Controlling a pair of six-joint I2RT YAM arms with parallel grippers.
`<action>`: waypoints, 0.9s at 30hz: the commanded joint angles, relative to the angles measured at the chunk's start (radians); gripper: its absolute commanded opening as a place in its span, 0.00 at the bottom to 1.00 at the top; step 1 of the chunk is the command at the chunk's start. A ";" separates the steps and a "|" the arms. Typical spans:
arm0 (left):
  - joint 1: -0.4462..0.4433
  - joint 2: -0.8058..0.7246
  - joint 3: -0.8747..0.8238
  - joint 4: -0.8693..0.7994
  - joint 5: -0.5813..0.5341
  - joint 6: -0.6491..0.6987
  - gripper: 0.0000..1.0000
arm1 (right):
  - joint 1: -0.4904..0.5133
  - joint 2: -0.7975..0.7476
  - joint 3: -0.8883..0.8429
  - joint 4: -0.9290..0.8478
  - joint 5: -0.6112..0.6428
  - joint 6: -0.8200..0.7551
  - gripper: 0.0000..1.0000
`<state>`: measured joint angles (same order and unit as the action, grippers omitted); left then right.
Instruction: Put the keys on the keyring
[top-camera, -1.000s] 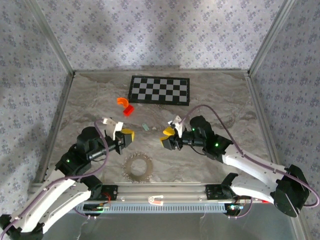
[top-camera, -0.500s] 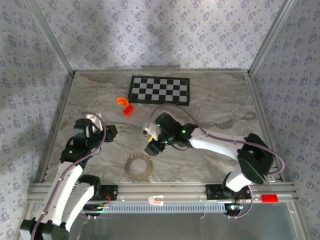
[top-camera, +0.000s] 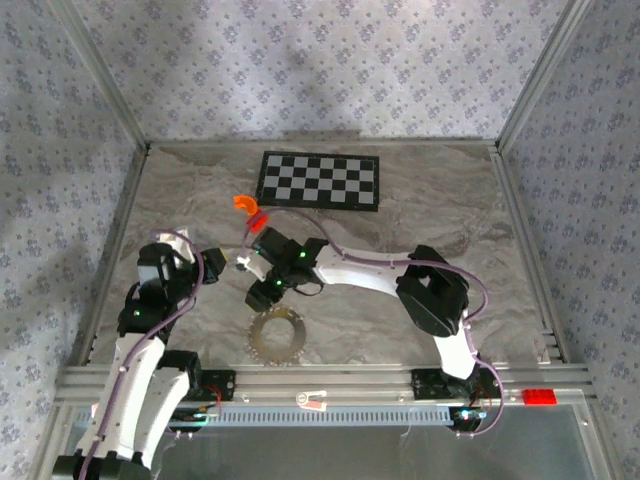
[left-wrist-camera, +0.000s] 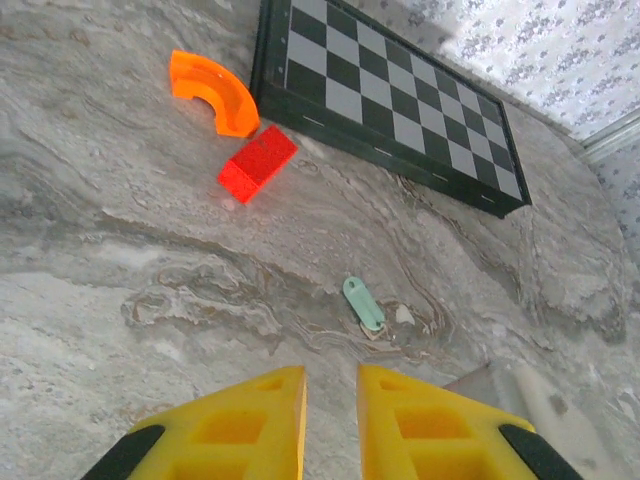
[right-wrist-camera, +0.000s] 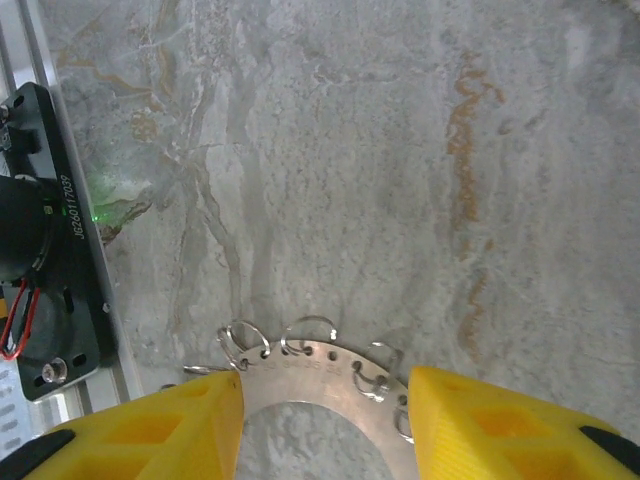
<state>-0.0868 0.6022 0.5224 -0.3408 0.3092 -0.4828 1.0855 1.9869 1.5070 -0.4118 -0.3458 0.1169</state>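
The key (left-wrist-camera: 363, 303) is a tiny pale teal flat tab lying on the marble, a short way ahead of my left gripper (left-wrist-camera: 331, 400). That gripper's yellow fingers stand only slightly apart with nothing between them. My left gripper (top-camera: 216, 264) sits at the table's left. The keyring (right-wrist-camera: 320, 368) is a flat silvery ring plate with holes and several small wire loops. My right gripper (right-wrist-camera: 325, 400) is about half open, one finger on each side of the keyring's far arc, not closed on it. In the top view the right gripper (top-camera: 262, 292) hangs just above the keyring (top-camera: 277, 336).
An orange curved piece (left-wrist-camera: 212, 90), a red block (left-wrist-camera: 257, 163) and a checkerboard (left-wrist-camera: 390, 100) lie beyond the key. The right arm (top-camera: 350, 270) stretches across the table's middle. The left arm's black base (right-wrist-camera: 40, 270) and a metal rail border the keyring's side.
The right arm has swung left across the table, and its gripper is now over the keyring. The left arm has drawn back toward the left.
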 joint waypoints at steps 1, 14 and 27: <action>0.008 -0.009 0.004 0.016 -0.033 0.015 0.21 | 0.045 0.048 0.088 -0.141 0.059 0.070 0.46; 0.010 -0.087 -0.001 0.017 -0.012 0.025 0.21 | 0.020 0.095 0.080 -0.185 -0.249 -0.116 0.39; 0.010 -0.095 -0.018 0.036 -0.007 0.012 0.21 | 0.031 0.163 0.085 -0.143 -0.253 -0.106 0.35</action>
<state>-0.0849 0.5114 0.5011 -0.3382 0.2840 -0.4728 1.1099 2.1262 1.5799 -0.5571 -0.5716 0.0174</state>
